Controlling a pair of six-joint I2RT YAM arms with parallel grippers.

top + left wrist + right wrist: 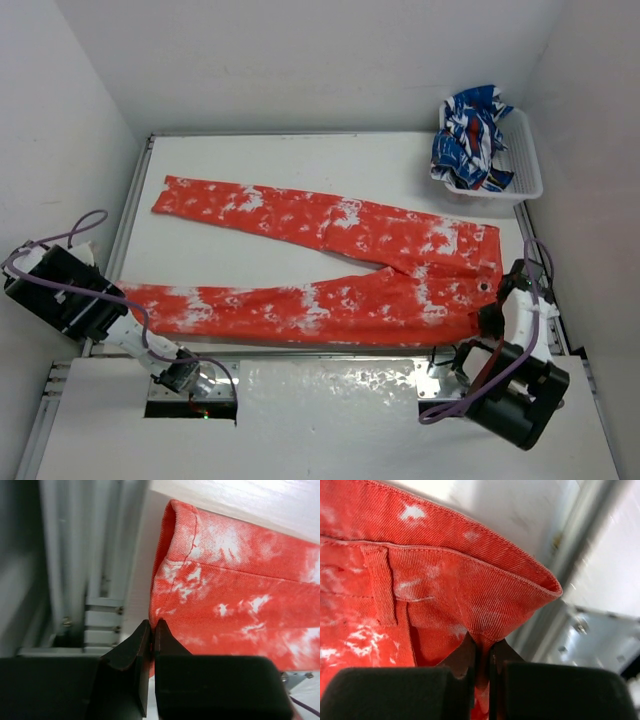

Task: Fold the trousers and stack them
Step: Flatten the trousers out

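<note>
Trousers (330,265) lay spread flat on the surface (300,160). The waistband was toward the right edge and both legs ran out toward the left edge. The near leg ran along the near edge; the far leg angled off toward the far left corner, so the two legs were apart at the hems.

Left fingers (132,652) were clenched together on the near leg's hem at its near corner, close to the surface's near left corner. A sliver of red cloth showed between them.

Right fingers (462,662) were pinched shut on the waistband near the surface's near right corner, with the cloth gathered into a raised fold above the pinch.

A white basket (530,170) sat at the far right corner and held a crumpled blue, white and red garment (470,135), well apart from the trousers.
</note>
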